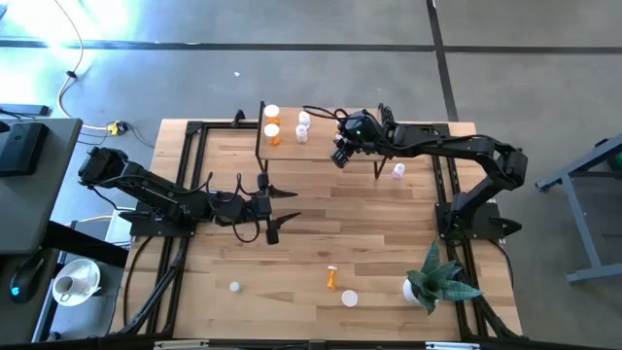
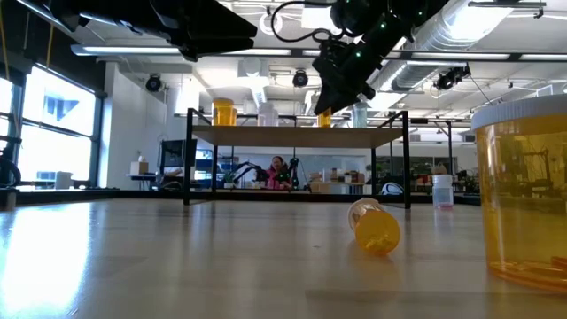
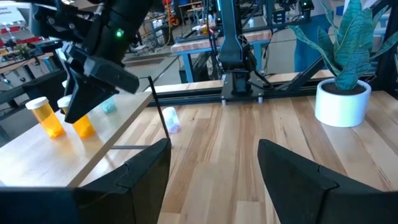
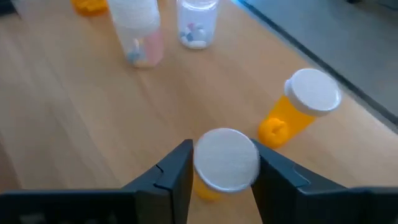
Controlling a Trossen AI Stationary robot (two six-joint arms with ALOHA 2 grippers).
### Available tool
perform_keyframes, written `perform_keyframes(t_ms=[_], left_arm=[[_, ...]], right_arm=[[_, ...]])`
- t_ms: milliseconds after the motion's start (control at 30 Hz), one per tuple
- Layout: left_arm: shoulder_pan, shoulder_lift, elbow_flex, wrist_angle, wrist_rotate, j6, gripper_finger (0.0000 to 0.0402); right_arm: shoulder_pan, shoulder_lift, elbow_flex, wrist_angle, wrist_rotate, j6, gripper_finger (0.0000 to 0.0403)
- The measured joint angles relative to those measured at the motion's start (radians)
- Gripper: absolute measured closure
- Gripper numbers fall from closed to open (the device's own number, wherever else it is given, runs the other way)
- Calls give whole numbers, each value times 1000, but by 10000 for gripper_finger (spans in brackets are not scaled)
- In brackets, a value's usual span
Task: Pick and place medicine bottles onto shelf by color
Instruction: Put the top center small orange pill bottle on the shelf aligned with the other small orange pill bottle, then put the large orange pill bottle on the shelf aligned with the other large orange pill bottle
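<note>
Medicine bottles (image 1: 273,131): 7 on the shelf (image 1: 301,160), 4 orange and 3 clear, going by the right wrist view and the others. All are small cylinders with see-through plastic bodies and flat, round white caps.

- 2 clear bottles (image 4: 198,25) stand side by side with small pills visible inside.
- 1 orange bottle (image 4: 305,106) stands on the shelf just beside the right gripper (image 4: 224,180), and another orange one (image 4: 90,6) is at the frame edge.
- The gripped-zone orange bottle (image 4: 227,158) stands upright on the shelf, with 1 dark finger on each side of its cap. I can't tell whether they clamp it or sit slack.

The shelf is a light-wood board on thin black legs at the far edge of the table (image 1: 369,233), and the tabletop is butcher-block planks.

Off the shelf, on the table:
- 1 clear standing bottle (image 1: 398,171), just beside the shelf's right leg.
- 1 orange bottle lying on its side (image 1: 331,278), near the front.
- 1 white-capped orange bottle upright (image 1: 349,298), close to the low camera.
- 1 small white round item (image 1: 234,287). I can't tell whether it is a cap or a bottle.

1 spiky green plant (image 1: 434,277) in a white pot sits at the front right.

The left gripper (image 1: 284,212) hovers over mid-table, fingers spread wide, nothing between them.
</note>
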Motion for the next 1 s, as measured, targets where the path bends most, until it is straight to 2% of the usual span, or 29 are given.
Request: perform_keyframes(t_ms=[367, 767, 1000], left_arm=[[0, 0, 0, 0, 0, 2, 170], [0, 0, 0, -8, -5, 2, 170], [0, 0, 0, -8, -8, 2, 170]], right_arm=[[0, -3, 0, 9, -4, 9, 208], [2, -133, 2, -6, -3, 9, 206], [49, -259, 2, -159, -10, 28, 206]])
